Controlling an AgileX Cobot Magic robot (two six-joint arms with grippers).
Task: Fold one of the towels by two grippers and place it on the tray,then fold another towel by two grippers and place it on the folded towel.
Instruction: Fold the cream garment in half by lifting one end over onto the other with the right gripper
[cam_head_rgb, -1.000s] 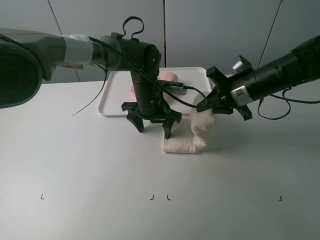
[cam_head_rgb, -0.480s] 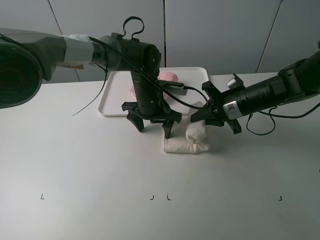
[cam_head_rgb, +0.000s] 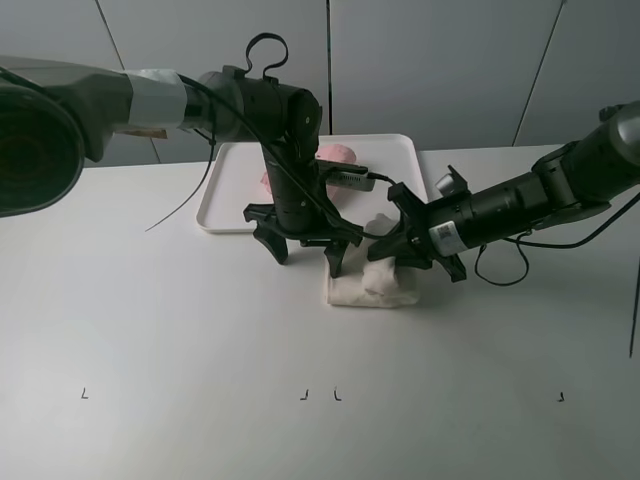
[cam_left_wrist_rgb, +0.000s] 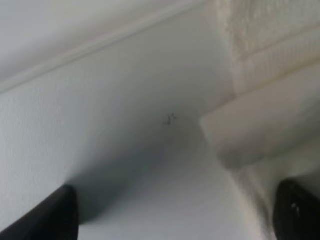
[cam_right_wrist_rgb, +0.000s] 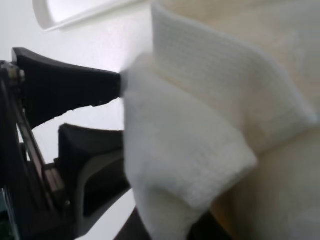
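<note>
Lighting: even, bright, diffuse, from overhead. Faint soft shadows are cast on the worktop (cam_head_rgb: 180, 330) under the left arm (cam_head_rgb: 285, 160) and the cream towel (cam_head_rgb: 375, 285).

Exterior high view: sharp at centre; a large dark blurred shape (cam_head_rgb: 30, 135) is seen at the left edge, too near for focus. No glare is noted.

Left wrist view: soft throughout; a grey shadow patch (cam_left_wrist_rgb: 135, 170) is spread on the worktop; dark corners are blurred.

Right wrist view: towel pile is rendered soft at close range; its edge (cam_right_wrist_rgb: 140, 100) is not overexposed.
</note>
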